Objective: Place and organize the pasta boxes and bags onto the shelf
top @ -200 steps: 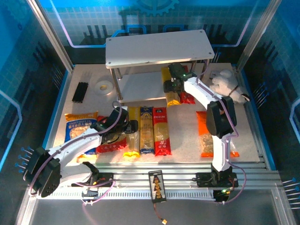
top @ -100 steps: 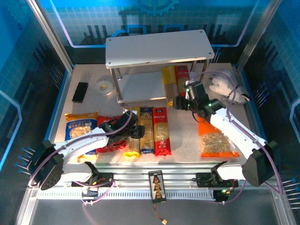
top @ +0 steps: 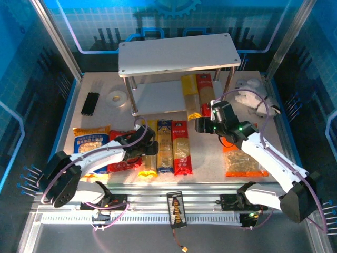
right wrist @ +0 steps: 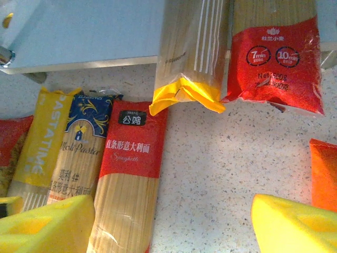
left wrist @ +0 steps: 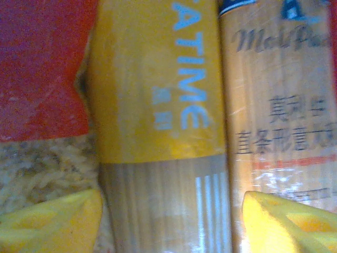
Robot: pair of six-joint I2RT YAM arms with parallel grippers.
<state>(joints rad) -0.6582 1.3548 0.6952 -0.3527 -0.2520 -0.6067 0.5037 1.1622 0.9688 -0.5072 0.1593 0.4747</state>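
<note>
Shelf [top: 179, 52]: two flat pale-grey boards with rounded corners, on slim metal posts. The lower board [right wrist: 79, 31] carries two long narrow packs side by side at its right end. The shelf yellow pack [right wrist: 192, 47] is glossy film with a striped clear window, and its crimped yellow end hangs past the board's front edge. The shelf red pack [right wrist: 276, 63] lies just to its right and also overhangs.

Counter [top: 208, 158]: pale, speckled. Three long packs lie in a touching row in front of the shelf: the counter yellow pack [top: 149, 153], the blue-and-yellow pack [top: 164, 147] and the counter red pack [top: 181, 147]. Straight strands show through their windows.

Bags, pillow-shaped plastic:
- The blue-yellow bag [top: 90, 139] lies far left.
- The red bag [top: 120, 161] is partly under the left arm, against the counter yellow pack. Short pasta shows in its window.
- The orange bag [top: 242, 161] lies at the right, beside the right arm.

Left tool [left wrist: 171, 211]: jaws apart, straddling the counter yellow pack. One yellow finger [left wrist: 52, 221] is over the red bag's window, the other over the blue-and-yellow pack. Cannot tell whether the pads touch.

Right tool [right wrist: 171, 211]: jaws wide, bare counter between them, holding nothing. It is near the overhanging pack ends.
</note>
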